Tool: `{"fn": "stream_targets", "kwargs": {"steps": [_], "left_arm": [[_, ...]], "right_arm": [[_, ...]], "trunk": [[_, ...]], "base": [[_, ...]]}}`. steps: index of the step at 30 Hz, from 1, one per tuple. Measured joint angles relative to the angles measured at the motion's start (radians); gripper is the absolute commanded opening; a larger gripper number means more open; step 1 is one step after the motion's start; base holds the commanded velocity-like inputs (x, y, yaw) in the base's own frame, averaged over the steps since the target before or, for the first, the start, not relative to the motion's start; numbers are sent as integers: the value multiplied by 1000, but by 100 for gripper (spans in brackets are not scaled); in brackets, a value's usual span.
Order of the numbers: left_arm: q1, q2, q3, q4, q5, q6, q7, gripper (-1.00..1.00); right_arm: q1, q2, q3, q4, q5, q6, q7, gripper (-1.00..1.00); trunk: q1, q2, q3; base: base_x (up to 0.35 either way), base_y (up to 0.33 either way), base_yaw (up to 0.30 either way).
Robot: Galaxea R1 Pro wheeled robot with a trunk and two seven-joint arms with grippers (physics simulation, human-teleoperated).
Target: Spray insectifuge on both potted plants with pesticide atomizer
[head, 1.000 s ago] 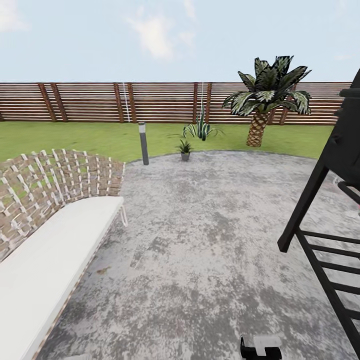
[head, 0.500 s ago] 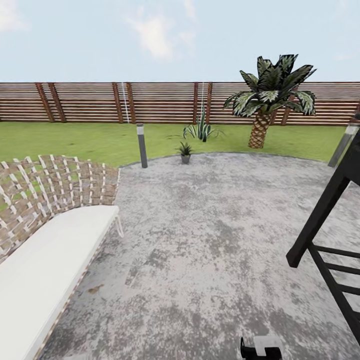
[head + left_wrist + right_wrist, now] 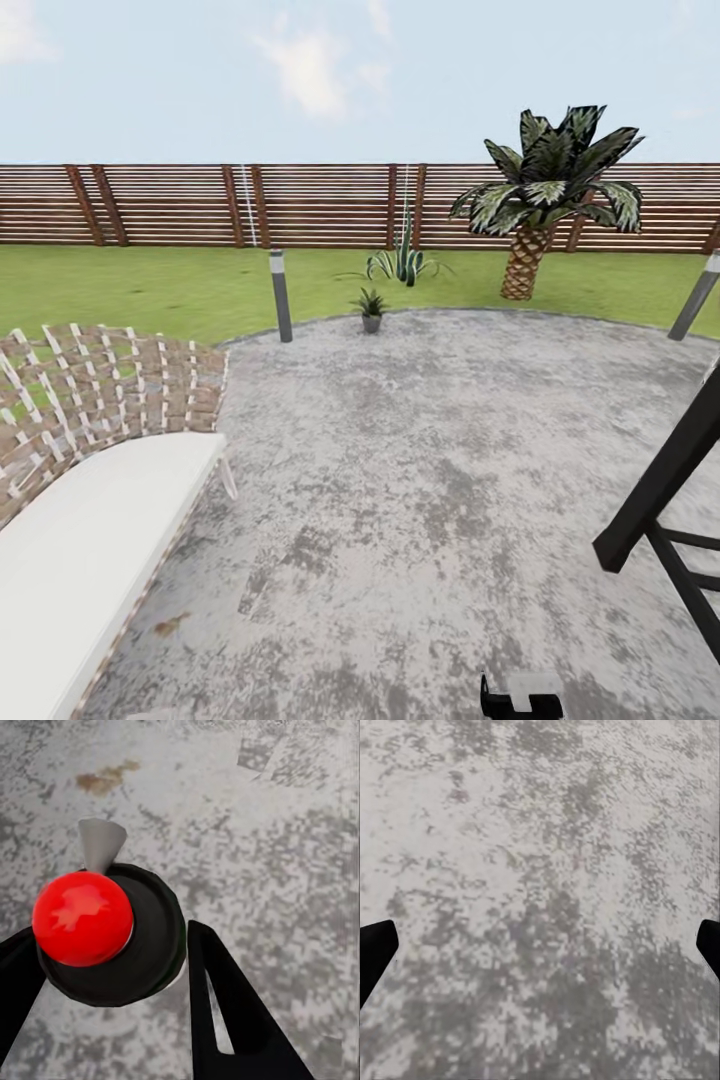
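Pesticide atomizer [image 3: 105,937] clamped in left hand [image 3: 112,975] at its wrist; right hand [image 3: 540,945] spread wide over paving [image 3: 547,832]

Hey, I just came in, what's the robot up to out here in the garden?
The robot stands on the mottled grey paved round, facing the brown slatted wooden fence. Its left gripper holds a black atomizer with a red round cap and grey nozzle between its fingers, pointed down at the paving. The right gripper is open and holds nothing. One small potted plant sits at the far edge of the paving, well ahead, so no spraying is under way yet.
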State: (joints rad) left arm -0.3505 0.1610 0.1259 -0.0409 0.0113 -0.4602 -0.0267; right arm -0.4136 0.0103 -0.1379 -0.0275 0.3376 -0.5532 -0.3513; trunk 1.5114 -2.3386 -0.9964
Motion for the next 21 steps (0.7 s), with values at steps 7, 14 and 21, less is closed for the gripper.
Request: {"fn": "stream_targets", "kwargs": {"steps": [7,14,21], "left_arm": [[0,0,0,0,0,0,0,-100],[1,0,0,0,0,0,0,-100],[0,-1,0,0,0,0,0,-100]], "right_arm": [[0,0,0,0,0,0,0,100],[0,0,0,0,0,0,0,100],[0,0,0,0,0,0,0,100]], "trunk": [[0,0,0],[0,0,0],[0,0,0]], "base": [[337,0,0],[337,0,0],[337,0,0]]}}
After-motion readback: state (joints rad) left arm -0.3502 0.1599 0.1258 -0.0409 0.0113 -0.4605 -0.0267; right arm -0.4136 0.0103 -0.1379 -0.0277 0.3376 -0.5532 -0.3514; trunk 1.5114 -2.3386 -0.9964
